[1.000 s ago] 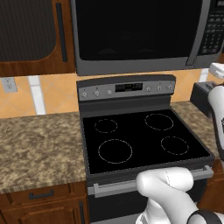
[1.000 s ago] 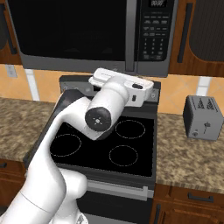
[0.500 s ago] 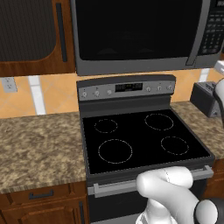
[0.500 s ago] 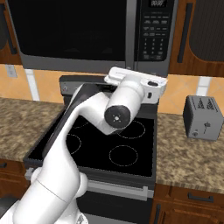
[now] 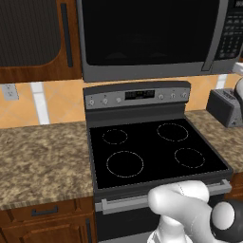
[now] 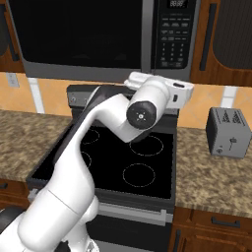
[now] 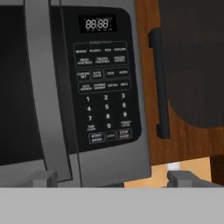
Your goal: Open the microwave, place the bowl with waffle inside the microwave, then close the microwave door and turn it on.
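Microwave (image 5: 152,38): mounted above the stove, between 2 brown wooden cabinets; closed.
Microwave door (image 6: 78,39): shut, dark glass; long vertical grey bar handle (image 7: 43,87) runs just left of the keypad.
Keypad (image 7: 105,92): on the right side of the microwave front; display above it reads 88:88.
Gripper (image 7: 111,178): 2 fingertips (image 7: 43,178) at the bottom of the hand view, set wide apart, nothing between them; aimed at the microwave's lower right corner, 1 tip under the handle, the other under the cabinet edge.
Arm (image 6: 98,142): reaches up over the stove, hand just below the microwave's keypad side.
Stove (image 5: 152,147): black glass top, 4 burner rings, bare.
Toaster (image 6: 227,132): small, grey, on the granite counter (image 5: 42,156) right of the stove.
Cabinet (image 7: 188,78): right of the microwave, dark vertical pull.
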